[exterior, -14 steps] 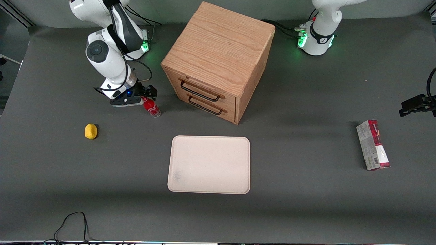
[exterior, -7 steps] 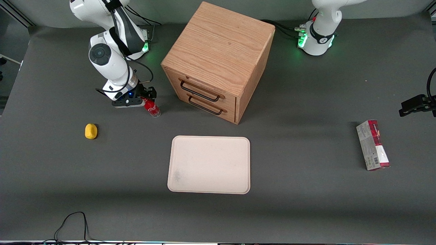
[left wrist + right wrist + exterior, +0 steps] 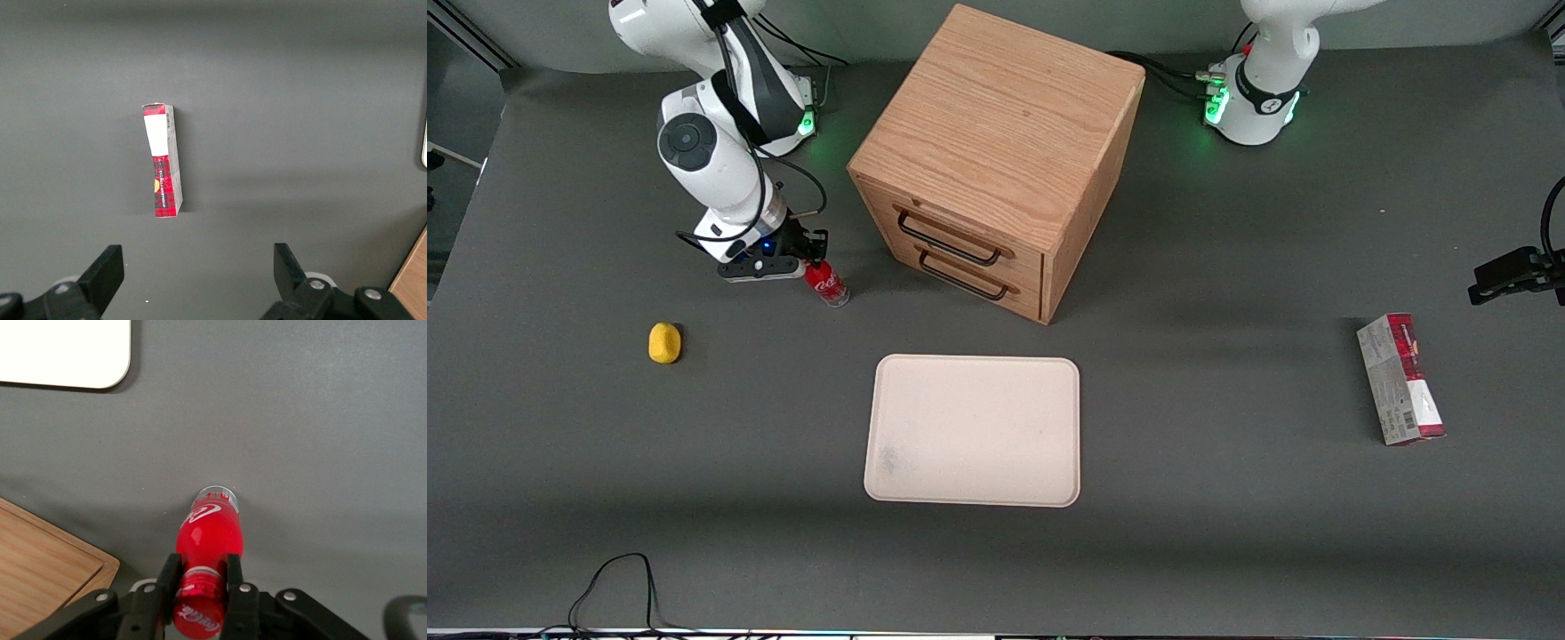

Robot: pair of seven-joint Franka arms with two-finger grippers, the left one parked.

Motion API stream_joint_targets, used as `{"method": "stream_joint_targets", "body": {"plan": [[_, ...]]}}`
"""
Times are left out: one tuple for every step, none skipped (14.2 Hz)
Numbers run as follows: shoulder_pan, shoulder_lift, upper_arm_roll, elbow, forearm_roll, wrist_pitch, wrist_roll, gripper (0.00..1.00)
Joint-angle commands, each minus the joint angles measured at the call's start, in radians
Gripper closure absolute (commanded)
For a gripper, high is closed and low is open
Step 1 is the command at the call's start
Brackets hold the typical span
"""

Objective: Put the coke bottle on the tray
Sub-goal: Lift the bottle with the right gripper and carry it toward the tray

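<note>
Front view: the dark grey table point(image 3: 1227, 551) is seen as the largest surface, with broad bare stretches shown all round the tray and along the edge nearest the camera. The wooden drawer cabinet point(image 3: 996, 160) is set at an angle, farther from the camera than the tray, its two drawer fronts turned toward the tray. The tray point(image 3: 974, 430) is laid flat near the table's middle, all four rounded edges free of any neighbour, and a gap of bare table is left between it and the cabinet's nearest corner. The carton box point(image 3: 1400, 379) is placed toward the parked arm's end, well apart from the tray. The gripper point(image 3: 809, 260) is held low over the table toward the working arm's end, beside the cabinet, and its fingers point(image 3: 231, 581) are closed on the neck just below the cap of the coke bottle point(image 3: 826, 283), which is upright with its clear base at the table, well apart from the tray. The yellow object point(image 3: 664, 343) is found nearer the camera than the bottle.
</note>
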Motion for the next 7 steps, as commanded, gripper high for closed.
{"method": "stream_joint_targets", "body": {"plan": [[0.001,-0.056,-0.015,0.09,-0.011,-0.152,0.007,1.0],[0.001,-0.071,-0.017,0.128,-0.011,-0.223,0.004,1.0],[0.001,-0.082,-0.018,0.171,-0.011,-0.292,0.004,1.0],[0.001,-0.088,-0.024,0.221,-0.015,-0.363,0.005,1.0],[0.001,-0.088,-0.029,0.28,-0.017,-0.436,0.004,1.0],[0.0,-0.088,-0.03,0.338,-0.017,-0.508,0.002,1.0],[0.0,-0.088,-0.032,0.393,-0.017,-0.571,0.002,1.0]]}}
